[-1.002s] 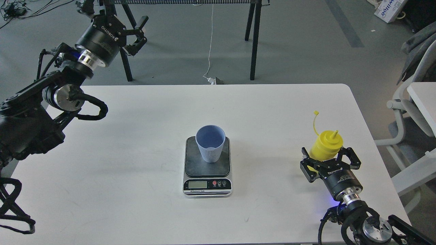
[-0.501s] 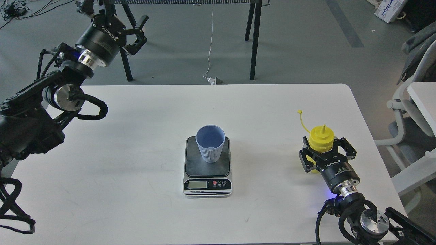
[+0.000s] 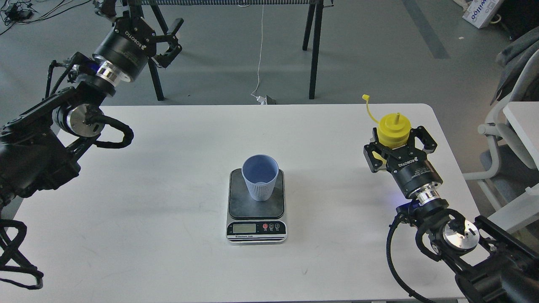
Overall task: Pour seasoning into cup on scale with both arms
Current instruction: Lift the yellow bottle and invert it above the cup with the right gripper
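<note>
Right gripper (image 3: pixel 394 145), fingers clamped on the yellow squeeze bottle (image 3: pixel 393 131), has lifted it off the desk (image 3: pixel 168 189), at 3 o'clock from the cup (image 3: pixel 260 177); transfer comes next. Left gripper (image 3: pixel 168 40) fingers spread wide.

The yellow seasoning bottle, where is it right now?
In the head view, the seasoning bottle is on the right side, gripped by the right gripper above the white table, well right of the cup on the scale.

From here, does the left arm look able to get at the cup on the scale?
Probably yes: the left gripper is open and empty, and only bare table lies between it and the cup.
</note>
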Robot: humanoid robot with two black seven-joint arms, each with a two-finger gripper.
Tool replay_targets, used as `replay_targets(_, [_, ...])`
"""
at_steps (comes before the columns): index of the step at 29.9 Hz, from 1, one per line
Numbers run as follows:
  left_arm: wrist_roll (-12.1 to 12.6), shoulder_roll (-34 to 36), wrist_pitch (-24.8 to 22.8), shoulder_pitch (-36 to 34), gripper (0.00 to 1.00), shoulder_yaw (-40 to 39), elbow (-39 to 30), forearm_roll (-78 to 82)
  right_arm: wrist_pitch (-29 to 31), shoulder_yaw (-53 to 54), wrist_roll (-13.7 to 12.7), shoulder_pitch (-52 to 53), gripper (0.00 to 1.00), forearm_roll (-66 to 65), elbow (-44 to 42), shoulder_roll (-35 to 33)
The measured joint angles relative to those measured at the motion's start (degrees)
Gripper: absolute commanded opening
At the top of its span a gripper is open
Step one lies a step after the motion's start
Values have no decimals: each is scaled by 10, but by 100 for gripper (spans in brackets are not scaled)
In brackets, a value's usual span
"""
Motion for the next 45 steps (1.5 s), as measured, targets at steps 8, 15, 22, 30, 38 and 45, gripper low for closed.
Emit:
replay_targets(8, [-1, 11, 0, 0, 100, -5, -1, 0, 0, -115, -16, 187, 46, -109, -14, 0])
replay_targets(15, [-2, 21, 0, 0, 100, -17, -3, 0, 0, -158, -16, 262, 46, -253, -18, 0])
replay_targets(22, [-3, 27, 0, 3, 100, -18, -3, -1, -38, -216, -17, 298, 43, -343, -19, 6])
replay_targets(30, [-2, 27, 0, 3, 100, -29, -3, -1, -127, -281, -20, 368, 44, -372, -19, 11])
replay_targets(38, [-2, 28, 0, 3, 100, -30, -3, -1, -203, -364, -20, 428, 43, -565, -13, 11])
replay_targets(45, [-2, 28, 0, 3, 100, -37, -3, -1, -225, -430, -16, 487, 44, -635, -14, 11])
